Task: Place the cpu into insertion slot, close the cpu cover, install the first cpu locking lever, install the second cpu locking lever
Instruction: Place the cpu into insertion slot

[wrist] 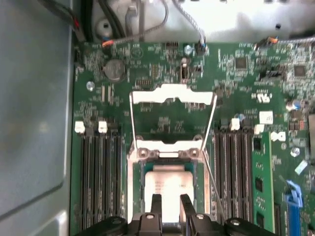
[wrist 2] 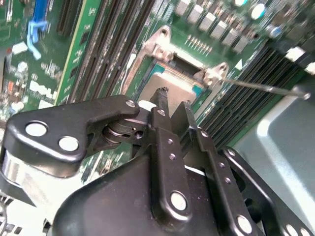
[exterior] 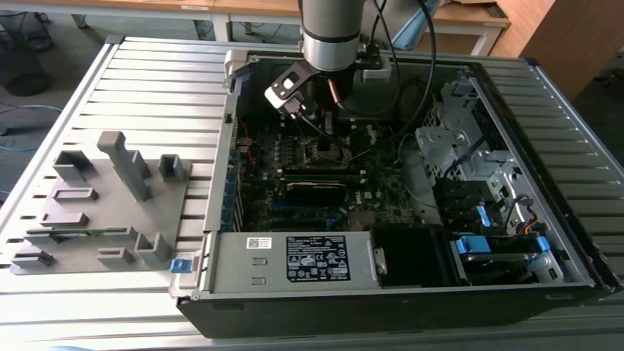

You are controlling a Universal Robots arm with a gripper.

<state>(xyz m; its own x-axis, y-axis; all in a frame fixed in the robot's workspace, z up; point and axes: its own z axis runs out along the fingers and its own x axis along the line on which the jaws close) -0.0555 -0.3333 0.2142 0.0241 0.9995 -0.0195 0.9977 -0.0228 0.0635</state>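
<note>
The arm (exterior: 332,33) comes straight down over the cpu (wrist: 170,183), with its silver wrist (exterior: 329,57) upright. The end effector (wrist: 171,197) points down at the cpu, its tips just above the cpu's top or perhaps touching it; the views leave that unclear. In both wrist views its two slim black fingers (wrist 2: 162,101) stand parallel with a narrow gap between them and nothing held in it.

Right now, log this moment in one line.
gripper: slightly open, over cpu | cpu: lying in insertion slot | cpu cover: raised open
</note>
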